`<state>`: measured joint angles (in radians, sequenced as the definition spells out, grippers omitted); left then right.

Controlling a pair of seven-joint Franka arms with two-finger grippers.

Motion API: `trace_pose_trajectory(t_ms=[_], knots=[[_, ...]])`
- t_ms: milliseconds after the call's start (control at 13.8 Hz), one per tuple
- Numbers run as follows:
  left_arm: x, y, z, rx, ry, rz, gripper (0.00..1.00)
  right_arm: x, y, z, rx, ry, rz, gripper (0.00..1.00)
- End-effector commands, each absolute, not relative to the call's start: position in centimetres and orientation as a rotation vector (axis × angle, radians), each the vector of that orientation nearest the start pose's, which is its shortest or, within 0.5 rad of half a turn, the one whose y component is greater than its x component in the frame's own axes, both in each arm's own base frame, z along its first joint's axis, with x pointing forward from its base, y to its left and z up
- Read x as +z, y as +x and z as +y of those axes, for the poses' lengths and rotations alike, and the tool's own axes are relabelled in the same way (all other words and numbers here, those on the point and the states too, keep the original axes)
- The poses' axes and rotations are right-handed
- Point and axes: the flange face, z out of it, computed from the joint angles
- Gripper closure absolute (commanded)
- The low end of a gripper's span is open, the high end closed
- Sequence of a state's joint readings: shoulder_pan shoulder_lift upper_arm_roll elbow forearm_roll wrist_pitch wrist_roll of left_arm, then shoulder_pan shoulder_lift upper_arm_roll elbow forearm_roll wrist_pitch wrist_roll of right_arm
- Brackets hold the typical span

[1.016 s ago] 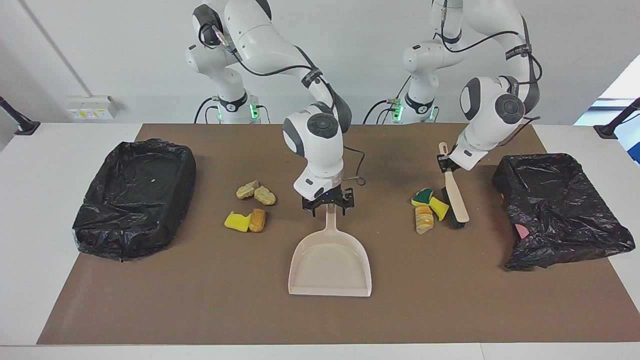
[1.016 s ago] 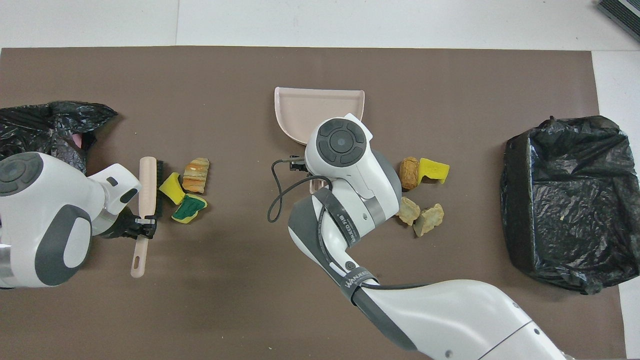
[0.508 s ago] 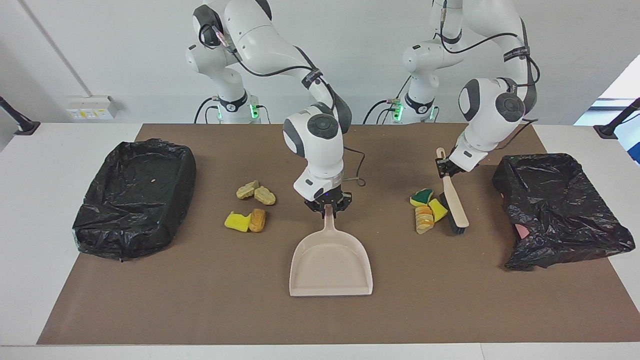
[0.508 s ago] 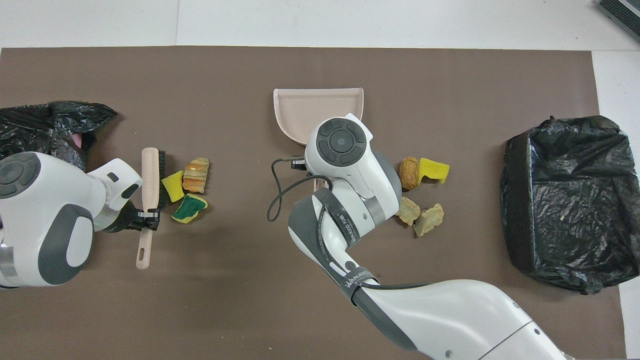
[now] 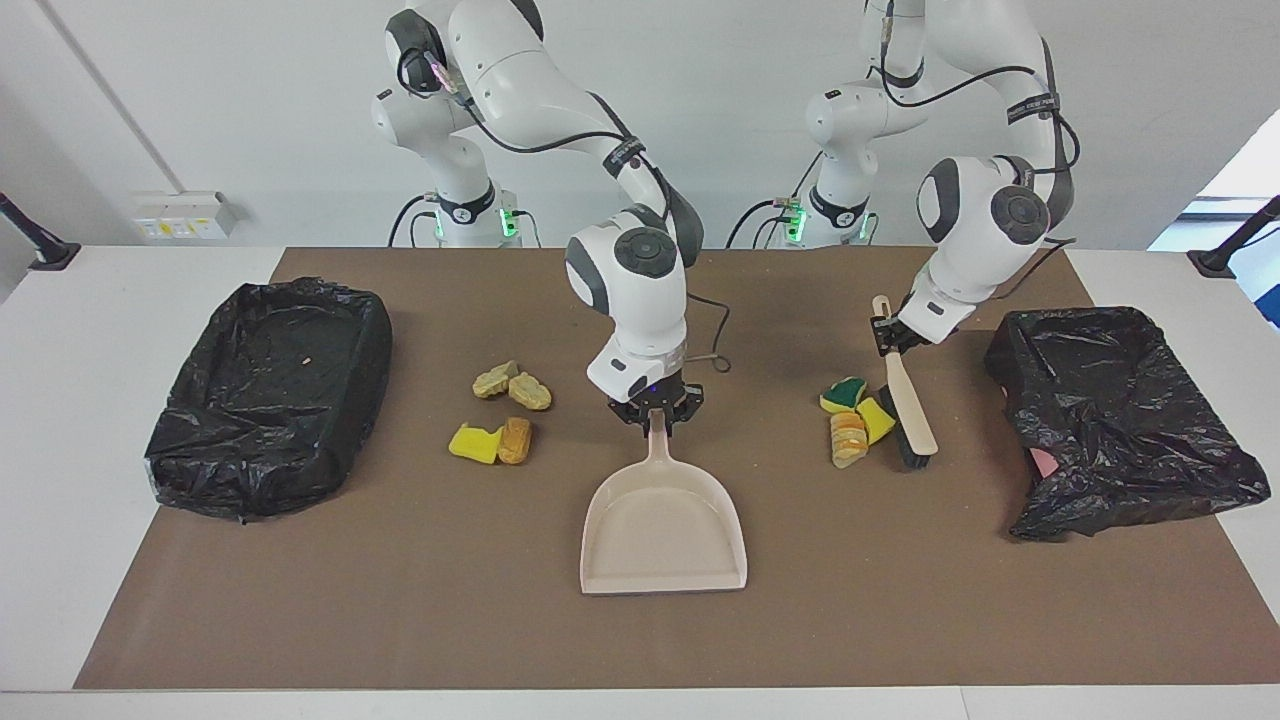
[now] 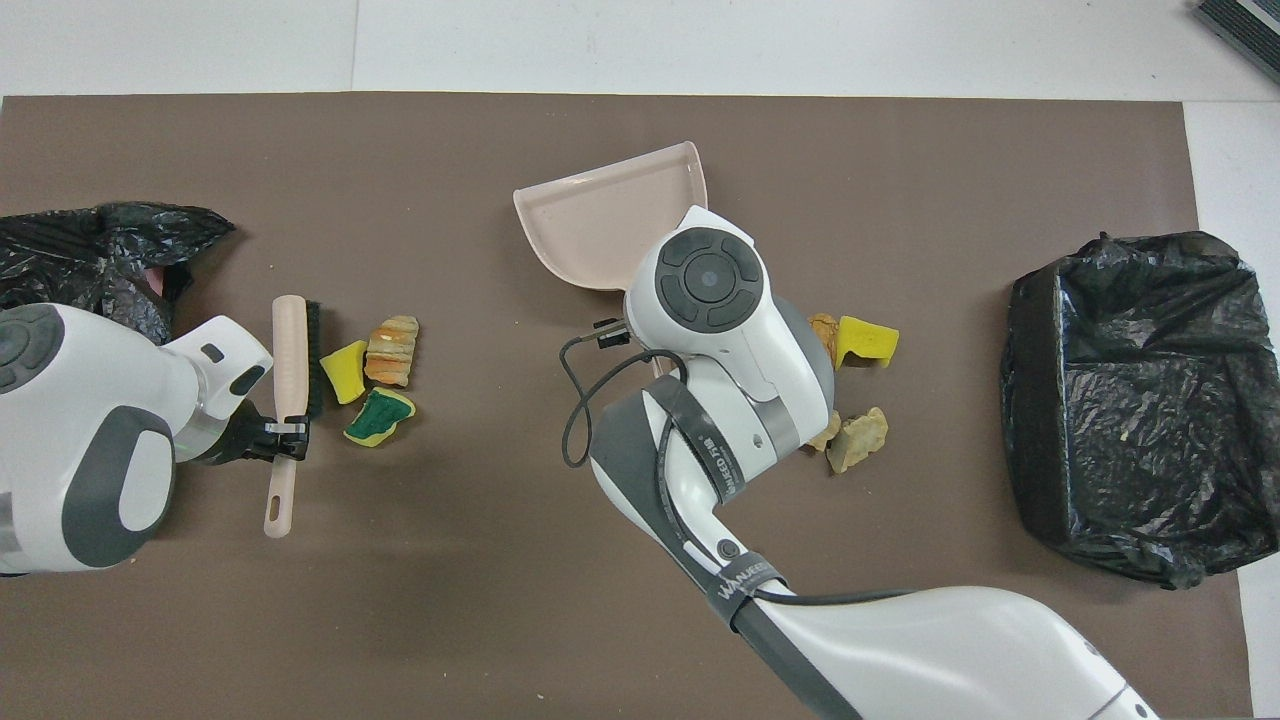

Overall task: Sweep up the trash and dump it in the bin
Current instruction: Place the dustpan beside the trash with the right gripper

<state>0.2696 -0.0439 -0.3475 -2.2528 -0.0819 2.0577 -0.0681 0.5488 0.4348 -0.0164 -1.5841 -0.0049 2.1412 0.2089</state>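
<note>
Right gripper [image 5: 657,415] was clamped on the handle of the beige plastic dustpan [image 5: 664,530], a smooth, shallow, flared scoop with a low rim, at mid-mat. In the overhead view the pan [image 6: 600,215] sat skewed. Left gripper [image 5: 886,335] was closed on the handle of the brush [image 5: 908,400], a flat beige paddle with dark bristles along one edge, the bristle edge just beside three foam pieces.

Trash lay in two clusters on the matte brown mat [image 5: 400,600]. Toward the left arm's end: a green-backed chunk [image 5: 844,392], a yellow one [image 5: 877,418], and a ridged beige-orange one [image 5: 848,440]. Toward the right arm's end: two rough beige lumps [image 5: 512,385], a bright yellow wedge [image 5: 474,441] touching an orange-brown piece [image 5: 515,439].

Crinkled, glossy black-bagged bins stood at each end: [image 5: 270,395] and [image 5: 1120,415].
</note>
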Motion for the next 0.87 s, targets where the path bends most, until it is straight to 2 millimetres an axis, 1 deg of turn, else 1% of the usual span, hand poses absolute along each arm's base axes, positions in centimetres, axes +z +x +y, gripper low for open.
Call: trace_pose_trajectory(t_ms=[0, 290, 363, 508, 581, 726, 798], knots=[[37.2, 49.6, -3.5, 0.237, -3.185, -0.066, 1.0, 42.7, 57.4, 32.1, -0.097, -3.014, -0.882, 1.0], [37.1, 49.5, -3.6, 0.243, -3.181, -0.061, 1.0, 42.4, 56.3, 31.8, 0.003, -2.862, -1.329, 1.0], [37.1, 49.4, -3.6, 0.246, -3.18, -0.059, 1.0, 42.2, 55.7, 31.8, 0.013, -2.809, -1.438, 1.0], [36.9, 49.2, -3.6, 0.256, -3.179, -0.059, 1.0, 41.7, 54.9, 32.0, 0.029, -2.71, -1.613, 1.0], [36.9, 49.1, -3.6, 0.265, -3.177, -0.059, 1.0, 41.0, 54.4, 32.7, 0.041, -2.661, -1.691, 1.0], [36.9, 49.0, -3.6, 0.273, -3.176, -0.059, 1.0, 39.1, 53.8, 34.0, 0.071, -2.57, -1.83, 1.0], [36.9, 49.0, -3.7, 0.278, -3.175, -0.056, 1.0, 39.0, 53.7, 34.1, 0.065, -2.513, -1.905, 1.0]])
